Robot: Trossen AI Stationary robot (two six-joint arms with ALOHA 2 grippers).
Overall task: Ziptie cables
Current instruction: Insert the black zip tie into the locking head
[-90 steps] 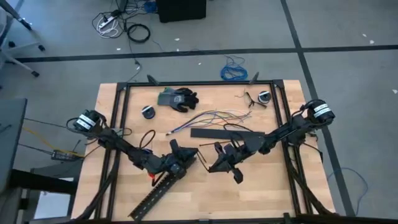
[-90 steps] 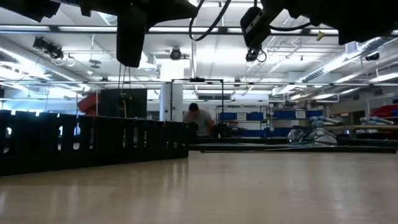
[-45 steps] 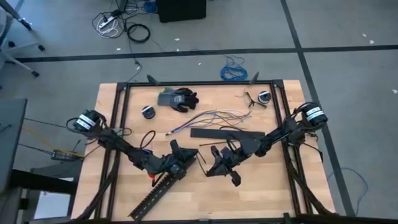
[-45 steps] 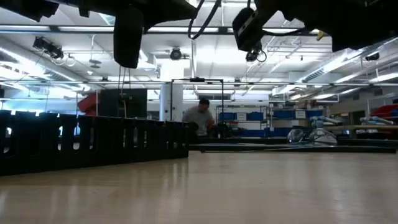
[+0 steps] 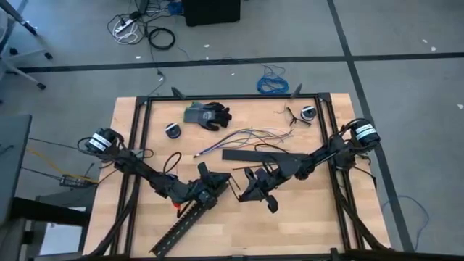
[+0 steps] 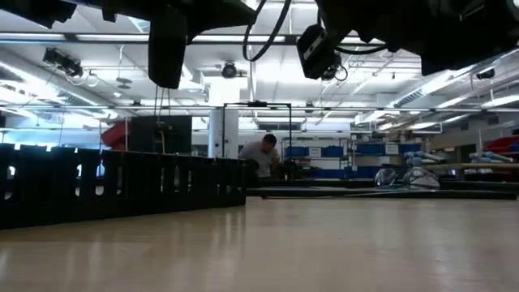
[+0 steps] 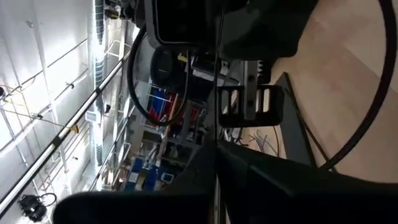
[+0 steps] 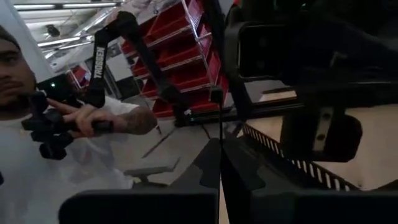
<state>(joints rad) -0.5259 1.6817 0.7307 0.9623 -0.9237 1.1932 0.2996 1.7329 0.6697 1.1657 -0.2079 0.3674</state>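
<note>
The cables (image 5: 246, 136), thin purple, green and grey wires, lie loose on the wooden table at its far middle. My left gripper (image 5: 226, 178) and my right gripper (image 5: 243, 188) face each other close together above the table's middle. A thin black ziptie (image 7: 216, 81) runs out from my left gripper's shut fingertips toward the right gripper. In the right wrist view a thin black strip (image 8: 220, 121) likewise rises from that gripper's shut fingertips. Whether it is the same ziptie, I cannot tell. My left gripper pinches the thin ziptie (image 7: 216, 140) between its two fingertips, coming level from the table's left. The tie stands out past the fingers, clear of the table. My right gripper pinches a thin black strip (image 8: 221, 138) at its fingertips, coming from the table's right; the strip is clear of the table.
A long black toothed strip (image 5: 187, 219) lies near the front left. Flat black strips (image 5: 264, 154) lie just near of the cables. A dark glove (image 5: 207, 114) and two small round things (image 5: 172, 130) (image 5: 308, 112) sit at the far side. A person (image 8: 37, 124) is beyond the table.
My right gripper has moved toward the table's left, closing on the left gripper, and stays above the table. My left gripper has kept still.
</note>
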